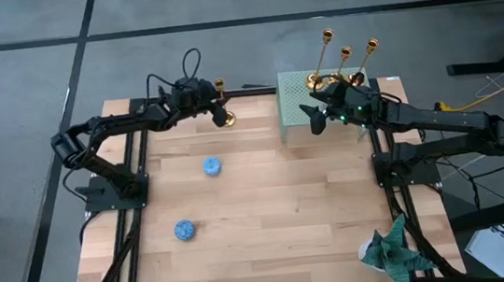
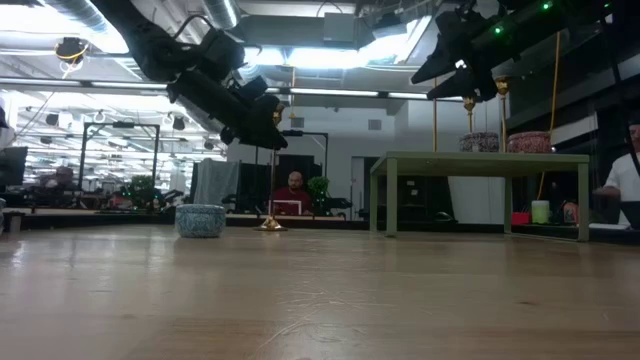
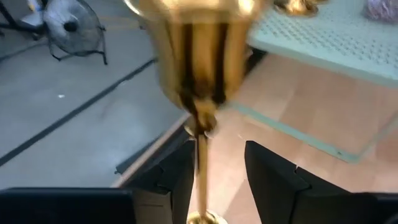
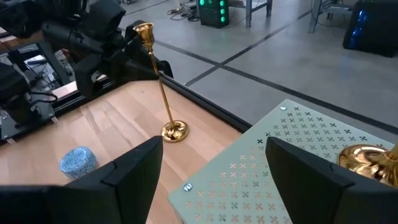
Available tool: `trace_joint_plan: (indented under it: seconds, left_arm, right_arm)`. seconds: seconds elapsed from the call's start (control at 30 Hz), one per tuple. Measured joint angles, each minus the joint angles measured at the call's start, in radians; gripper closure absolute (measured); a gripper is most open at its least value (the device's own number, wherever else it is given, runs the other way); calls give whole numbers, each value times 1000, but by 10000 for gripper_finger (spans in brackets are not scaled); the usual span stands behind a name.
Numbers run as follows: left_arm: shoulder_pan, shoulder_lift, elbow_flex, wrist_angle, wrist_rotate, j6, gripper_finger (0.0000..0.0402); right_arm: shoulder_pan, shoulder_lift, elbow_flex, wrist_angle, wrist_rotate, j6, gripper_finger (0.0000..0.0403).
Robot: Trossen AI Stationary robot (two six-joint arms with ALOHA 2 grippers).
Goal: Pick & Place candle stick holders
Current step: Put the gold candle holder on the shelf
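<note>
One gold candle stick holder (image 1: 223, 106) stands upright on its round base (image 4: 174, 131) near the table's far edge, left of centre. My left gripper (image 3: 219, 148) is open around its thin stem (image 3: 202, 162), just under the top cup, one finger on each side; the stem is closer to one finger. Three more gold candle stick holders (image 1: 345, 61) stand on a pale green perforated stand (image 1: 295, 108) at the far right. My right gripper (image 4: 214, 146) hovers open above that stand's left part with nothing between its fingers.
Two small blue round objects (image 1: 212, 167) (image 1: 184, 230) lie on the wooden table's left half. A green crumpled thing (image 1: 397, 250) sits at the near right corner. In the low view people (image 2: 291, 190) show in the room behind the table.
</note>
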Motion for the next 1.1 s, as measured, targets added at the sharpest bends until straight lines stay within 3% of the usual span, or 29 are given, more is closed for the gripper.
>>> trace_joint_plan:
  seconds: [0.13, 0.33, 0.53, 0.83, 1.1]
  left_arm:
    - [3, -1, 5, -2, -5, 16, 299]
    - [4, -1, 6, -1, -4, -1, 384]
    - [2, 0, 47, -13, -2, -26, 388]
    - [-4, 0, 296, -204, 53, -39, 388]
    - [-28, -1, 489, -339, 105, -108, 388]
  right_arm:
    - [0, 0, 0, 0, 0, 2, 115]
    - [0, 0, 0, 0, 0, -1, 115]
    - [0, 0, 0, 12, 0, -1, 115]
    - [0, 17, 0, 134, -2, -54, 115]
    - [0, 105, 34, 243, -87, -51, 122]
